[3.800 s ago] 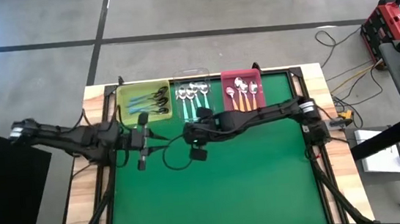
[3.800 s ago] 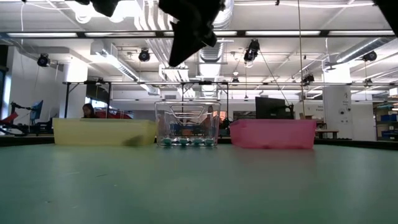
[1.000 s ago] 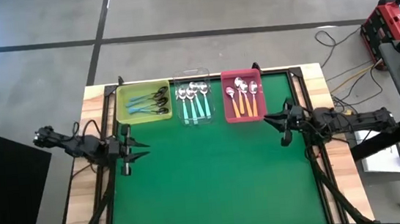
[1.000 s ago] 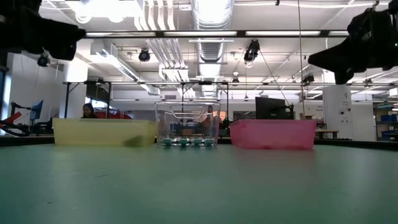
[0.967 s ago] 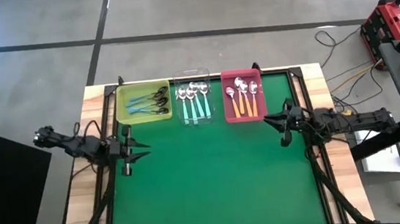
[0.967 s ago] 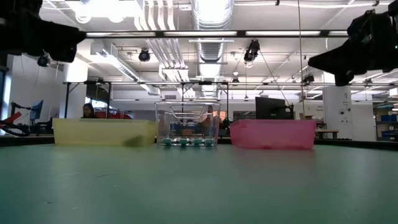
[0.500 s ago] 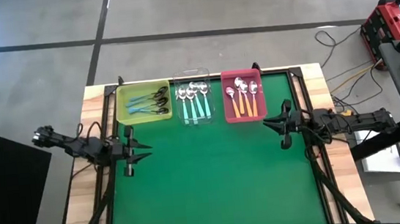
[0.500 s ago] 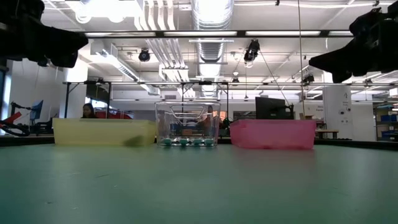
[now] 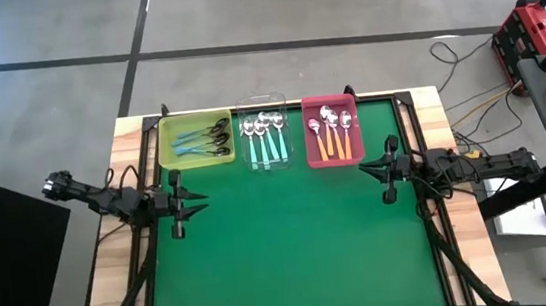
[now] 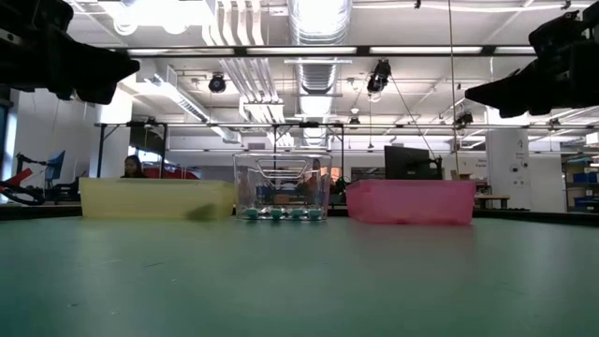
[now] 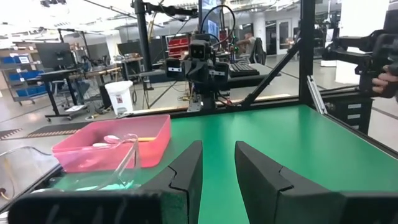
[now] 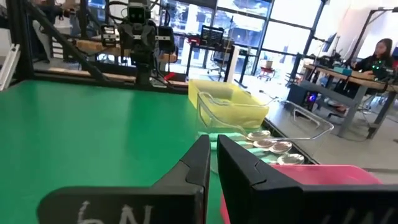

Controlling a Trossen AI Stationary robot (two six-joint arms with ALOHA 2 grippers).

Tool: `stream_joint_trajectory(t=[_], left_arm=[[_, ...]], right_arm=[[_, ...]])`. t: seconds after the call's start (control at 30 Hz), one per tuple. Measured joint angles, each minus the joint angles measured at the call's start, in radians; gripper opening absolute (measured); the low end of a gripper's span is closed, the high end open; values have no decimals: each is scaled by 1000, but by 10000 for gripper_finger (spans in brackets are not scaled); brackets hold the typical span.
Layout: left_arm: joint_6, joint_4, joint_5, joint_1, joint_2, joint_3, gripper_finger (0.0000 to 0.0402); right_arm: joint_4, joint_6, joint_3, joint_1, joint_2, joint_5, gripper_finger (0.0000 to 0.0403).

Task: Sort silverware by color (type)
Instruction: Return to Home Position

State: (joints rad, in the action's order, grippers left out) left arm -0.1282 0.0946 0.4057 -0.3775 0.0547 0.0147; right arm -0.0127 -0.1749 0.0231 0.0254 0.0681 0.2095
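**A:** Why are both arms out at the sides?

**B:** Parked, I think. The left gripper hangs over the left edge of the desk. Its jaws are released, with a small gap and nothing in it. All the sorting sits along the far edge:
- The yellow bin holds the dark-bowl teal spoons.
- The clear bin holds the silver-bowl teal spoons.
- The red bin holds the orange spoons.

The right gripper mirrors the left over the right edge. Its jaws are all but clenched, down to a thin slit, and empty.

**A:** So it's done?

**B:** I'd say so. There's one kind per bin and no spoon loose on the green. Keeping the arms wide also leaves the bins unobstructed from above.

**A:** Anything you can't confirm?

**B:** A few things:
- **Yellow bin:** the spoons overlap, so I can't get a count.
- **Table-level view:** the yellow wall hides its contents. Only the spoons in the clear bin show through, and the red wall is opaque as well.
- **Arms:** that same view cuts off both at the top edge.
- **Left wrist view:** the clear bin is clipped at the frame edge and the yellow bin is missing entirely.
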Motion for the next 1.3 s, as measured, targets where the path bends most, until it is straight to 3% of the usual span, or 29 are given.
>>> stream_joint_trajectory(t=[0.4, 1.3], left_arm=[[3, 1, -1, 0, 3, 2, 78], [3, 2, -2, 0, 5, 3, 77]], right_arm=[[-5, 257, 0, 0, 0, 1, 20], [-7, 272, 0, 0, 0, 1, 20]])
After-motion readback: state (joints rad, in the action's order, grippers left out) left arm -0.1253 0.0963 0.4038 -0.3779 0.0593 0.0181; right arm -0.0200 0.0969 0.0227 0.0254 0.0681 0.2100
